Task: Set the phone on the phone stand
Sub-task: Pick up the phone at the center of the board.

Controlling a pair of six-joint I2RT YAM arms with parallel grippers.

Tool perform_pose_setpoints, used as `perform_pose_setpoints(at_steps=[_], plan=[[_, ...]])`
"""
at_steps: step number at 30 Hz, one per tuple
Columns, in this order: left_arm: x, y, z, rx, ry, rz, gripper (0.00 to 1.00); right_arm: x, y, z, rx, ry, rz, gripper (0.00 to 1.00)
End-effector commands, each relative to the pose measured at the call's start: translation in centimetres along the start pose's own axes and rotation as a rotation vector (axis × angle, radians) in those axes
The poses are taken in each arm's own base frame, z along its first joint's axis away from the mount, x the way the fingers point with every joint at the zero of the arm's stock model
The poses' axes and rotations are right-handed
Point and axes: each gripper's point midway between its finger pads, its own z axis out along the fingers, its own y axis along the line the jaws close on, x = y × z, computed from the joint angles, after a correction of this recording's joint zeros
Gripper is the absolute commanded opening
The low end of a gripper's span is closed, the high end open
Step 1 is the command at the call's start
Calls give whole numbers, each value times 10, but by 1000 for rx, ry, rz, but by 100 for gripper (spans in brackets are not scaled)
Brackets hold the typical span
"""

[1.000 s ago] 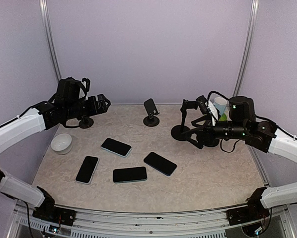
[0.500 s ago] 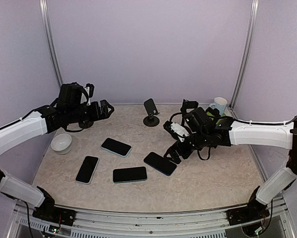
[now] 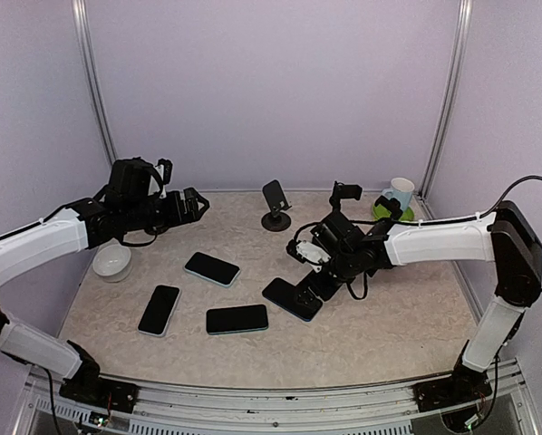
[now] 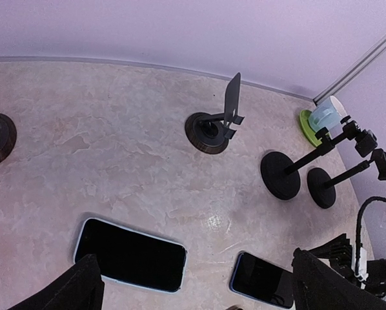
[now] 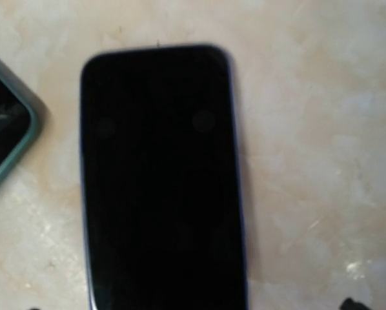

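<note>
The right claw (image 3: 309,288) hangs low over the right end of a phone (image 3: 280,293) that lies flat, screen up, near the middle of the desk (image 3: 389,317). Its jaws are spread fully and hold nothing. The left claw (image 3: 195,203) is also wide open and empty, in the air at the far left, well apart from this work. The phone stand (image 3: 275,199) is behind the phone, near the back wall, with its plate tilted and free.

The step in hand is, I think, the pick of this phone. To do it well, the claw should come down with one finger on each long edge, centred on the width, because a flat phone gives only thin edges to take. The teal-edged phone (image 5: 6,129) lies near one corner, so the finger on that side must enter the gap and not push this neighbour. It is better to close slowly and lift a little first, to check that the phone does not slip or turn.

Some things are hard to see. In the right wrist view the claw is almost out of the picture: only one dark fingertip (image 5: 354,305) shows at the bottom edge, and the phone's near end is cut off and blurred. From above, the claw covers part of the phone, so I cannot tell if it touches it.
</note>
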Motion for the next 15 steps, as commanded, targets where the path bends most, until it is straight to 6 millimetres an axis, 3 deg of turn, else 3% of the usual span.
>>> perform_pose_setpoints(at_steps=[1, 15], plan=[[-6, -2, -3, 21, -33, -17, 99, 5, 5, 12, 5, 47, -26, 100], [-10, 6, -6, -5, -41, -24, 99, 24, 14, 39, 20, 143, -89, 100]])
